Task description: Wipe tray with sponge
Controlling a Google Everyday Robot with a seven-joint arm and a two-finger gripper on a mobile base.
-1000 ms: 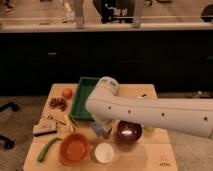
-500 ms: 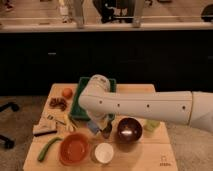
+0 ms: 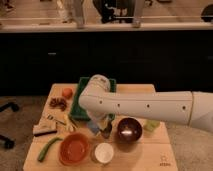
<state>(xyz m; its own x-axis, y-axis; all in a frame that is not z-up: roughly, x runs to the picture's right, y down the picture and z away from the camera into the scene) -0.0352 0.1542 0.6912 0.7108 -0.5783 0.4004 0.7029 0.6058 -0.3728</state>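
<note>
1. Clamps the gripper (image 3: 105, 131) tight on the sponge (image 3: 93, 127), fingers pinched onto the blue-grey block and pointing down at the table.
2. Holds that sponge just past the near rim of the tray (image 3: 79, 102), between the tray and the bowls; cannot tell whether it touches the tabletop.
3. Reaches in from the right with a thick white arm (image 3: 150, 106), bent at a rounded joint above the tray and covering most of the tray's middle.
4. Close around the gripper: a dark maroon bowl (image 3: 129, 131) to the right, a small white cup (image 3: 104, 153) just in front, a round orange bowl (image 3: 74, 149) front-left.
5. Further out on the wooden table (image 3: 150, 159): a scrub brush (image 3: 45, 131), a long green vegetable (image 3: 48, 148), a reddish-brown cluster (image 3: 58, 103) and an orange fruit (image 3: 67, 92) near the tray's far left corner.
6. Right of the maroon bowl: a pale green item (image 3: 151, 125), too unclear to name.
7. Beyond the table: a dark cabinet front (image 3: 60, 60) under a pale ledge (image 3: 40, 26), grey floor on both sides, and part of a black chair base (image 3: 6, 141) at the left edge.
</note>
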